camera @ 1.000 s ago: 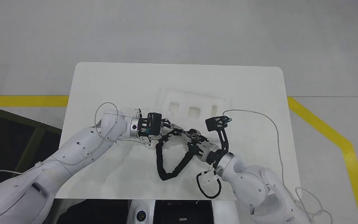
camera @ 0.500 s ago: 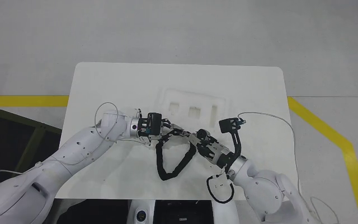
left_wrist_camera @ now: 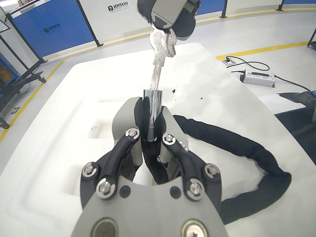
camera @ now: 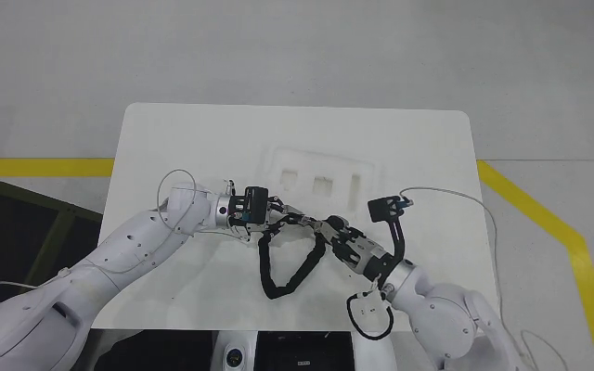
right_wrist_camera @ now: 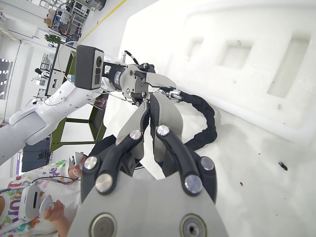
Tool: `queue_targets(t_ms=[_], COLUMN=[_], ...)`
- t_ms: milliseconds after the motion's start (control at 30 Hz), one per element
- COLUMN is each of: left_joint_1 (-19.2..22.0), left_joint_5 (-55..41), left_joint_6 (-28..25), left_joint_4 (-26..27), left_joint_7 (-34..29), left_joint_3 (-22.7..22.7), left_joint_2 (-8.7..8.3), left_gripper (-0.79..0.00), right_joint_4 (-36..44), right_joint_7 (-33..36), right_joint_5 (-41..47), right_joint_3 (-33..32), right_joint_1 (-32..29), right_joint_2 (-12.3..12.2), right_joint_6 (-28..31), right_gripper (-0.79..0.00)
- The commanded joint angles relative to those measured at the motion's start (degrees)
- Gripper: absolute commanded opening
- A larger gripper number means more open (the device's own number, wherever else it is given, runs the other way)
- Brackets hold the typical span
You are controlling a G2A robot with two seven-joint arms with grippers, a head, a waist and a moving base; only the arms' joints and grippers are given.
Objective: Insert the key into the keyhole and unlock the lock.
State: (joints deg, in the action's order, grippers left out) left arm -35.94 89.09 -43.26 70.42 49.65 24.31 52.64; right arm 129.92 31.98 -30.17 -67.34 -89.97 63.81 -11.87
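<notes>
Over the middle of the white table [camera: 167, 139], the left gripper [left_wrist_camera: 150, 114] clamps the lock [left_wrist_camera: 153, 98] by its chrome cylinder. The right gripper [left_wrist_camera: 164, 24] pinches the key [left_wrist_camera: 158, 60] by its head, blade tip meeting the cylinder's end. The black sleeved loop [camera: 278, 278] curves toward the near edge.

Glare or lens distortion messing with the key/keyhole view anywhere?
Left wrist view: bright streaks on the chrome lock cylinder, but the key meeting its end reads fine; the table edge bows from the wide lens. Right wrist view: the right claw covers the key. Top view: flat light, white foam tray barely separates from the table.
</notes>
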Motion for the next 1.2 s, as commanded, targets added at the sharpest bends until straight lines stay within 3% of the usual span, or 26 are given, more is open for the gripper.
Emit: queue_targets(t_ms=[0, 900, 1167], left_joint_1=[0.0, 0.0, -2.13], left_joint_5=[0.0, 0.0, -1.11], left_joint_6=[0.0, 0.0, 0.16], left_joint_4=[0.0, 0.0, 2.34], left_joint_7=[0.01, 0.01, -3.83], left_joint_3=[0.0, 0.0, 2.2], left_joint_2=[0.0, 0.0, -0.13], left_gripper=[-0.785, -0.785, -0.785], right_joint_4=[-0.31, -1.36, -2.98], right_joint_7=[0.03, 1.67, 1.54], right_joint_5=[-0.1, -5.04, -4.99], right_joint_3=[0.32, 6.06, 6.95], right_joint_1=[0.39, 6.34, 8.0], right_joint_2=[0.07, 1.34, 1.83], right_joint_6=[-0.11, -4.01, -5.19], right_gripper=[-0.785, -0.785, -0.785])
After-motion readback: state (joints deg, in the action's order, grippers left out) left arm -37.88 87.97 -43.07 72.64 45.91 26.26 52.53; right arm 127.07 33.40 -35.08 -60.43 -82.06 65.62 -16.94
